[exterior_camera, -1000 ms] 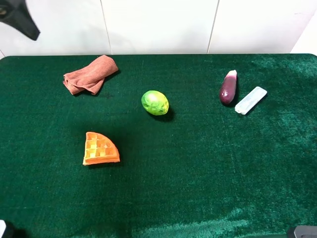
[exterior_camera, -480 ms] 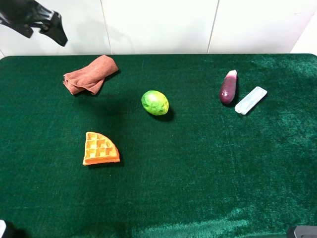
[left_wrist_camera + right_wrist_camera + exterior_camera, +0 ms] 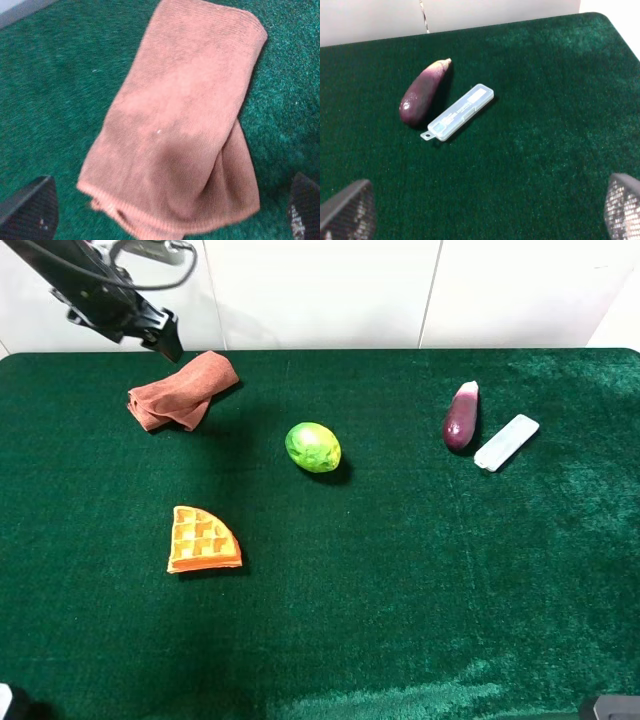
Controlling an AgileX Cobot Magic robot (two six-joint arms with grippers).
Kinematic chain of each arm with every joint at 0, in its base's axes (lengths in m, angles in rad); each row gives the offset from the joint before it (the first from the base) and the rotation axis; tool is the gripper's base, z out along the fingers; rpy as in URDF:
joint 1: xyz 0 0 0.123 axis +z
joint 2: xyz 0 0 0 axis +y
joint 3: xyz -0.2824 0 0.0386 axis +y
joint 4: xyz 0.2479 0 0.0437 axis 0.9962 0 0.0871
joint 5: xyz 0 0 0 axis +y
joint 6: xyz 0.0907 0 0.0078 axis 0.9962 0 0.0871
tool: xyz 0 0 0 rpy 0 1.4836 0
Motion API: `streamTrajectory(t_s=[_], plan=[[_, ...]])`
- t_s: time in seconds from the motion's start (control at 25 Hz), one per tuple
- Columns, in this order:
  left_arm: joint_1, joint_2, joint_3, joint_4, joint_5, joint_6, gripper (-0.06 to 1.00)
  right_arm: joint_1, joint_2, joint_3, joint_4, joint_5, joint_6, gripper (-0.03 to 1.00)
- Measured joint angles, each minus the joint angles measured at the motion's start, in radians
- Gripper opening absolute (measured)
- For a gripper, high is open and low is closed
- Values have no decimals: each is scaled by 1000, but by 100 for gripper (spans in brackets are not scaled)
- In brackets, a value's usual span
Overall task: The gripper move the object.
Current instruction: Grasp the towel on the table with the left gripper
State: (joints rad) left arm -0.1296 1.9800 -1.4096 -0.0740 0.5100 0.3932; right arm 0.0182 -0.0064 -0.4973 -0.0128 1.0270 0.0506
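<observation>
My left arm has swung in from the far left corner - a second ago only its dark tip showed at the frame's edge, and now my left end effector (image 3: 168,342) hangs over the far left of the worktop (image 3: 420,590), just behind the rust-coloured towel (image 3: 183,390). Nothing on the worktop has shifted meanwhile.

The end effector is spread wide and holds nothing; in the wrist view its two fingertips (image 3: 30,212) stand on either side of the towel, clear of the cloth. The towel lies folded and rumpled, flat on the pile. I take it for the object to move, since it is the one I am lined up over, though the task does not name it.

So the task has barely begun: approach nearly made, descent under way, but no grasp, no lift, no carry.

My right end effector (image 3: 485,215) is also wide open and empty, looking from well back at the eggplant (image 3: 422,92) and the clear plastic case (image 3: 460,112) just beside it.

The worktop is deep green velvet-like cloth, its nap brushed lighter in patches - soft, so the towel may drag on it. A green round fruit (image 3: 313,447) sits mid-worktop, a waffle wedge (image 3: 203,540) nearer the front left. Behind runs a white panelled wall (image 3: 320,290).
</observation>
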Motion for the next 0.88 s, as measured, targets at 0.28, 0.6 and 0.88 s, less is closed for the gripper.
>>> streamTrajectory(t_s=[0.28,0.6,0.88], plan=[[-12,99,-22,-5,-92,42,92,0,0,0,0,0,0,70],[-12,185,-25,-7,-174,45,92,0,0,0,0,0,0,70],[-12,245,-25,-7,-230,45,92,0,0,0,0,0,0,70]])
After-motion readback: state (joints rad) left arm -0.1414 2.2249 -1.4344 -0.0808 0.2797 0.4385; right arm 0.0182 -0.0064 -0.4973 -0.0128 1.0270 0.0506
